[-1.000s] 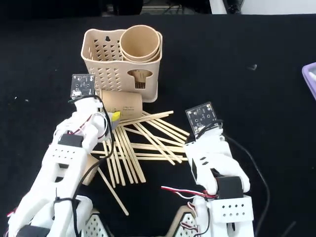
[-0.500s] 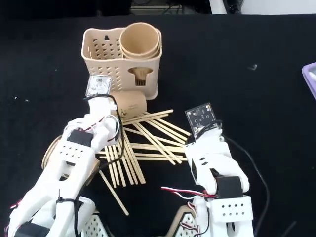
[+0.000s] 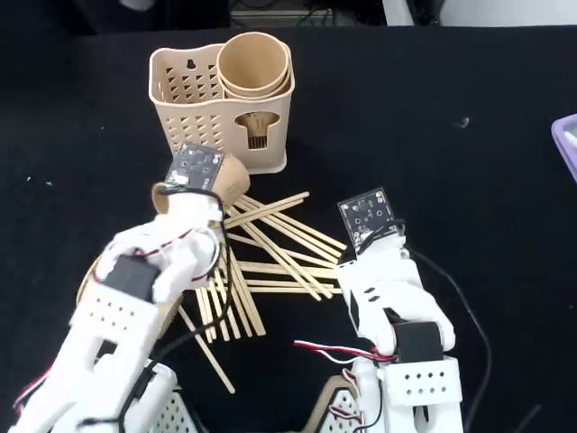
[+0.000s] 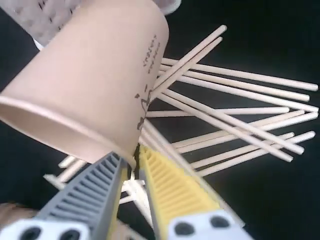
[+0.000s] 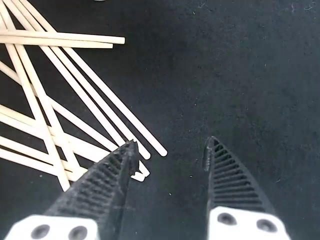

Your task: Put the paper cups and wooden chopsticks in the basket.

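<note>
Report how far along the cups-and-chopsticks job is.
Done: stacked paper cups sit in the basket. In hand: the left gripper, jaws shut on the rim, holds a tilted cup just in front of the basket. Left: that cup, another cup lying partly under the left arm, and the wooden chopsticks scattered on the table. The right gripper hangs open beside them, holding nothing.

No word or number can be read anywhere. The paper cup (image 4: 85,85), tilted just off the basket's (image 3: 194,117) 6 o'clock side, carries a short line of small dark print (image 4: 148,52) along its side wall, with a few tiny marks beside it toward the rim. The letters are too small to make out. The basket's front wall, toward its 3 o'clock end, bears a cut-out sign (image 3: 256,133) shaped like a brush or mushroom, without lettering.
</note>
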Controlling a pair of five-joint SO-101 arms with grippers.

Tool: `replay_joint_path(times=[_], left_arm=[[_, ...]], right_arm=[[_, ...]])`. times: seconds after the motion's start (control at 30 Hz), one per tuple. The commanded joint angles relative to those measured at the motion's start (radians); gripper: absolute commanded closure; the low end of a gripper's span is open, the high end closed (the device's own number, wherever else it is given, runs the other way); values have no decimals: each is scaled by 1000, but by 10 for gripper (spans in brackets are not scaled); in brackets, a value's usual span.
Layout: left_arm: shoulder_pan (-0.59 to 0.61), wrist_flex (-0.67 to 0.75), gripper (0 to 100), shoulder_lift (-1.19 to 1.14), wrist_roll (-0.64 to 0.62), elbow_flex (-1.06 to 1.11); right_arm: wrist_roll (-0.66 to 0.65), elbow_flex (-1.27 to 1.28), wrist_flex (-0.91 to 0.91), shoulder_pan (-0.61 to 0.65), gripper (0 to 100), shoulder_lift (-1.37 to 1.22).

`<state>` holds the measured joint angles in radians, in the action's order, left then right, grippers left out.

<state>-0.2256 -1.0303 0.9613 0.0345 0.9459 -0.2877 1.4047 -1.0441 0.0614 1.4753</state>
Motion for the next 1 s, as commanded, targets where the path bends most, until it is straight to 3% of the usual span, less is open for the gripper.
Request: replay_joint_path(times=[0.0,0.2,0.4,0.5,0.7,0.9,0.97], left_arm=[[88,-176,970,121,107,-170],[160,-460,970,84,315,-437],[308,-623,970,-78,407,-814],[334,-628,970,-199,433,-1009],[263,-566,970,-505,436,-1339],[174,-494,970,-770,442,-1547],[157,-494,970,-850,499,-1609]], right_arm=[[3,-5,25,-14,780,21],[8,-7,25,-14,780,21],[9,-5,34,-14,780,21],[9,-5,37,-14,780,21],[9,5,40,-15,780,21],[9,7,46,-15,780,21],[9,15,46,-15,780,21]])
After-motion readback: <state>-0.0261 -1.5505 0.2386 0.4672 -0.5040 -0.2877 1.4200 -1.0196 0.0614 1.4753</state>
